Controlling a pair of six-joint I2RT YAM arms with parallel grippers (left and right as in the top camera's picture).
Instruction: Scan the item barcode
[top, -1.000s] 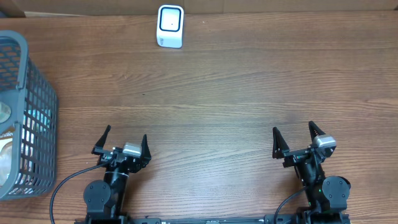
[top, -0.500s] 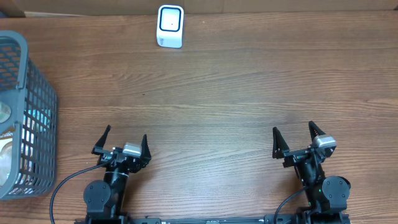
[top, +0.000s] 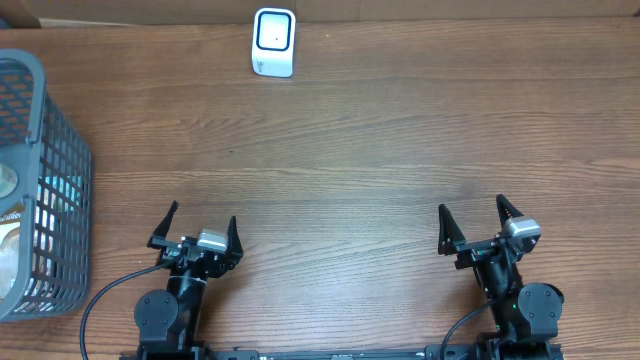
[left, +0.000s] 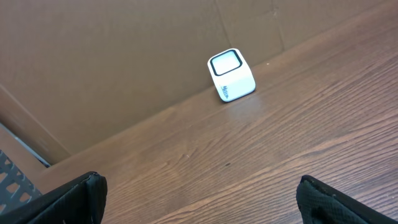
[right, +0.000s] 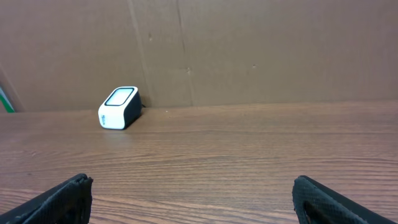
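Grippers hang empty with jaws spread wide at the bottom of the overhead frame, the left gripper (top: 202, 215) nearer than the right gripper (top: 471, 206) to the grey basket (top: 60, 170) at mid-left, whose packaged items (top: 10, 250) only the overhead view shows, while both wrist views catch the white scanner (top: 273, 42) at top centre.

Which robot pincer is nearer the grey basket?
The left pincer. The grey plastic mesh basket stands at the left edge of the brown wooden table, on that pincer's side; the right pincer sits at the opposite side, much farther away.
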